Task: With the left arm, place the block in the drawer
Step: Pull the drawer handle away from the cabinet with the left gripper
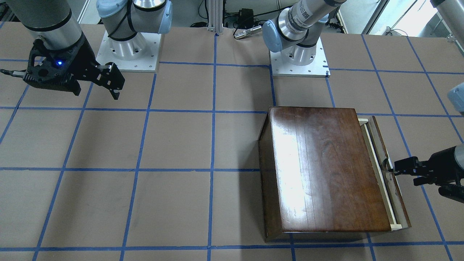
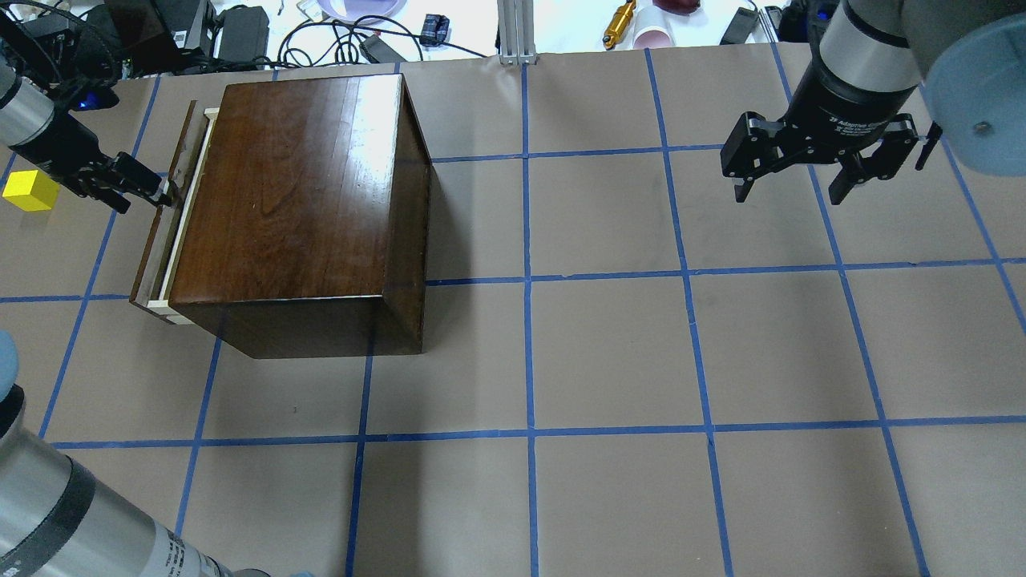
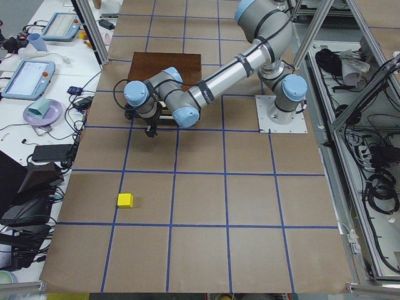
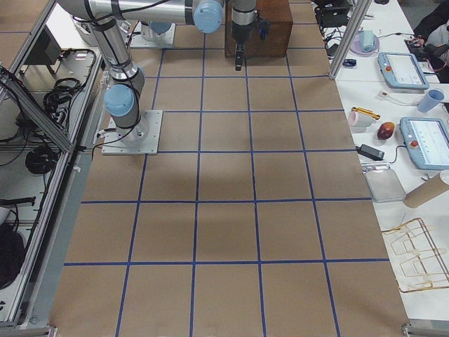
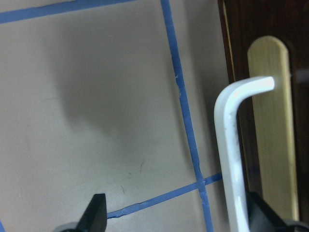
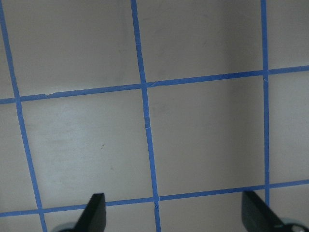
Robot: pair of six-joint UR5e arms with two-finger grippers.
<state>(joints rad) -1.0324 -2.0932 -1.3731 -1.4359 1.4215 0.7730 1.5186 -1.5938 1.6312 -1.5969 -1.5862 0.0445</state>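
At the box's (image 2: 296,200) nine o'clock, the left end effector (image 2: 164,195), spread empty, meets the drawer (image 2: 150,256) by its handle (image 5: 231,145), likely opening it for the block (image 2: 30,191).

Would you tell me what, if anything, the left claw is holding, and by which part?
Nothing is gripped. The left claw is open at the drawer front, its white handle just inside one finger. The right claw is open and empty.

A brown table (image 2: 609,353) gridded with blue tape (image 2: 527,240) meets a white bench (image 4: 400,105) strewn with cables (image 2: 325,32) and what may be tablets (image 4: 424,144).
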